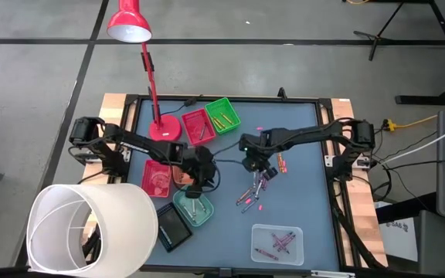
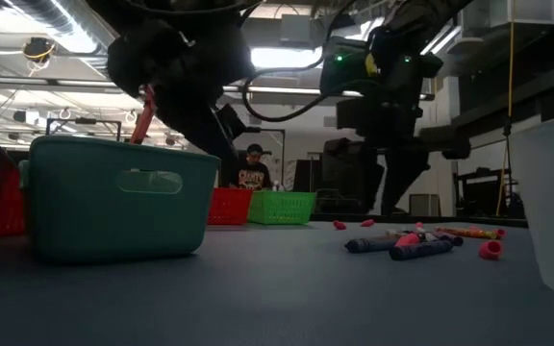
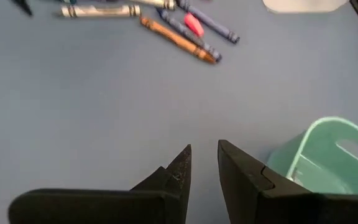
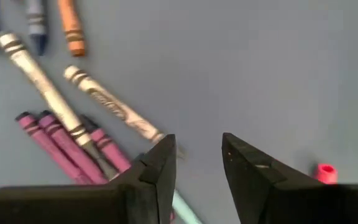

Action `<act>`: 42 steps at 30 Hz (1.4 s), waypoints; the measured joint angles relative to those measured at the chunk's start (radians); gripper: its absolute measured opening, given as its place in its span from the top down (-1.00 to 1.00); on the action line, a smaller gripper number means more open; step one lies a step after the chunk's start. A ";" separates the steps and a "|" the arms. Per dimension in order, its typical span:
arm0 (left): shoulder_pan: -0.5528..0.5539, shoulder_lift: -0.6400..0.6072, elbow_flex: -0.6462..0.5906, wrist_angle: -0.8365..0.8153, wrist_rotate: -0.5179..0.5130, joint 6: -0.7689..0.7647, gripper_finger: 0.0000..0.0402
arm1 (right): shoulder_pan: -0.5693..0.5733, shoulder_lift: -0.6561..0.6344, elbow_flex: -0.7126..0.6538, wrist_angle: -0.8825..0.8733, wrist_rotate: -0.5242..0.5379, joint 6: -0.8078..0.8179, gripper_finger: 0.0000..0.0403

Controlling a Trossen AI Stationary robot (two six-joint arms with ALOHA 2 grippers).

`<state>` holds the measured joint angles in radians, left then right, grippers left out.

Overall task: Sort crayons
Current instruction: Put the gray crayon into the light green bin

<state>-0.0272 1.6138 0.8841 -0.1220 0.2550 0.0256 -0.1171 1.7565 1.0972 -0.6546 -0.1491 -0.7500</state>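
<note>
Loose crayons (image 1: pixel 255 191) lie in a pile on the blue table mat, right of centre; they also show in the low view (image 2: pixel 414 246). My right gripper (image 4: pixel 199 140) hangs open and empty just above the pile; purple, grey, blue and orange crayons (image 4: pixel 73 127) lie flat beneath it, and a pink stub (image 4: pixel 325 171) lies off to one side. My left gripper (image 3: pixel 204 149) is open by a narrow gap and empty, low over the mat beside the teal tray (image 3: pixel 328 158), with crayons (image 3: pixel 179 34) farther off.
A red tray (image 1: pixel 197 126) and a green tray (image 1: pixel 222 116) stand at the back, a pink-red tray (image 1: pixel 158 177) at the left. At the front are the teal tray (image 1: pixel 194 208), a black box (image 1: pixel 172 226) and a clear tray (image 1: pixel 278 243). A red lamp's base (image 1: pixel 164 128) and a white shade (image 1: pixel 91 228) stand left.
</note>
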 joint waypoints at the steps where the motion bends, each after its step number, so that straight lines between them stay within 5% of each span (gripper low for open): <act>1: -0.002 0.000 0.000 -0.007 0.000 -0.006 0.68 | 0.009 0.000 -0.004 -0.001 0.000 -0.014 0.36; 42: -0.067 0.001 0.000 -0.027 0.001 -0.051 0.68 | 0.045 0.001 -0.115 0.082 0.001 -0.119 0.36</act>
<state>-0.0940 1.6150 0.8841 -0.1492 0.2560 -0.0257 -0.0719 1.7572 0.9822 -0.5722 -0.1477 -0.8692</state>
